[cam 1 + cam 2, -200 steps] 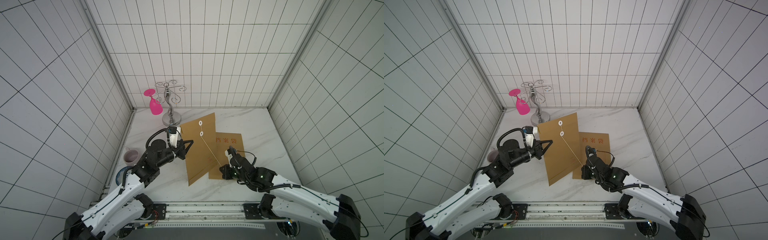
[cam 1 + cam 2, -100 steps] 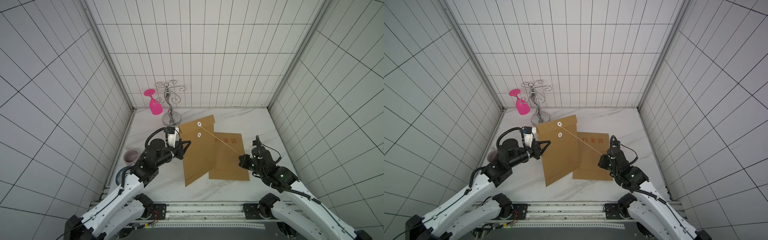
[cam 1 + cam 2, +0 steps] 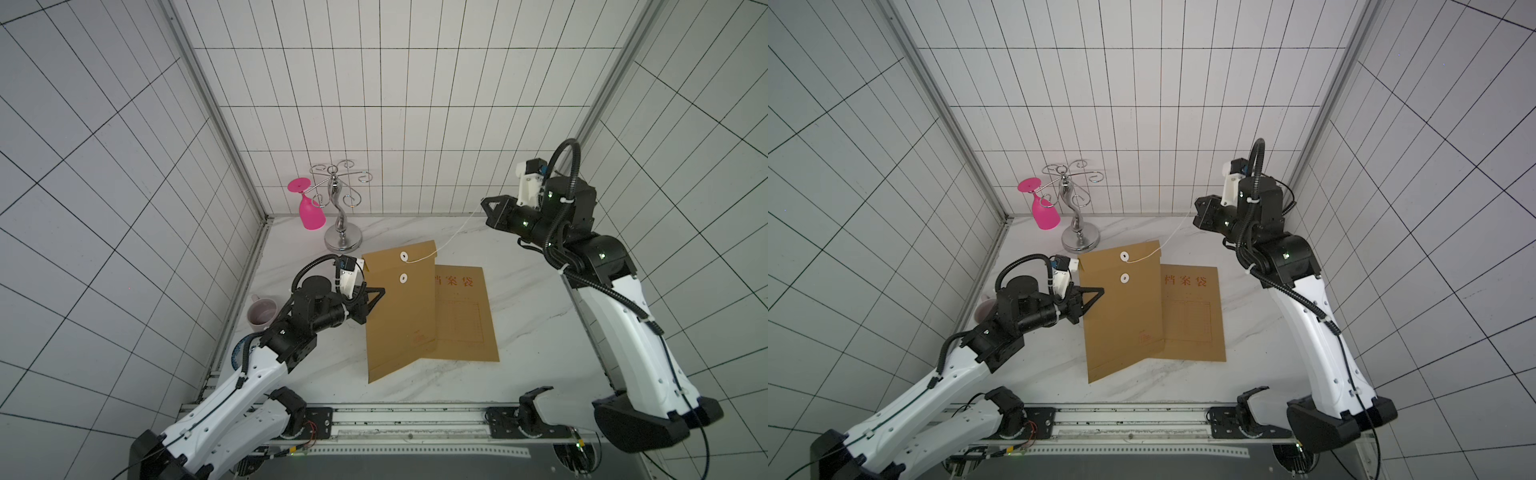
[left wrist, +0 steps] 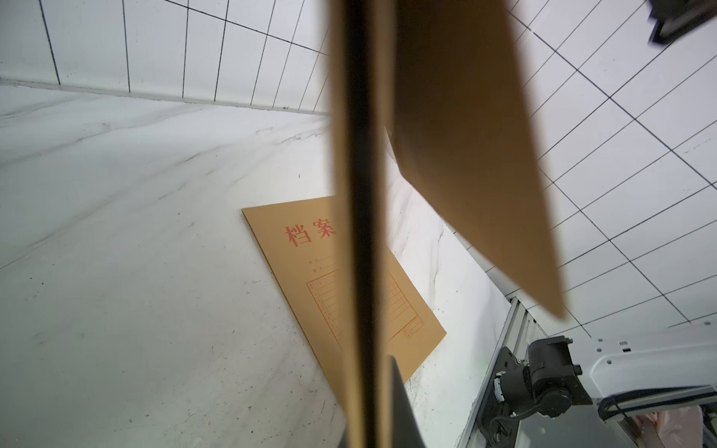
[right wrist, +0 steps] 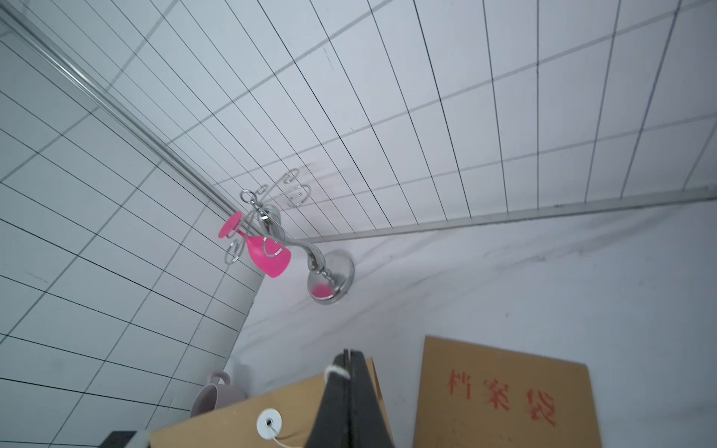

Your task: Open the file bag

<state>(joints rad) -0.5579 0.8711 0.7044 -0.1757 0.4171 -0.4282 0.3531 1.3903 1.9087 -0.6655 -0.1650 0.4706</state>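
Your left pincer (image 3: pixel 379 290) pinches the left edge of the brown file bag (image 3: pixel 399 328), holding it tilted up over the counter (image 3: pixel 536 332). Your right pincer (image 3: pixel 484 204), raised high over the counter, nips the bag's white string (image 3: pixel 453 237), which runs from the upper paper disc (image 3: pixel 403 256). A second file bag (image 3: pixel 463 328) lies flat underneath.

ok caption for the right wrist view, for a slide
Right gripper pinching the white string of the file bag, pink glass hanging on the rack beyond.

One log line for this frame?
left gripper: shut on bag | right gripper: shut on string | string: off lower button
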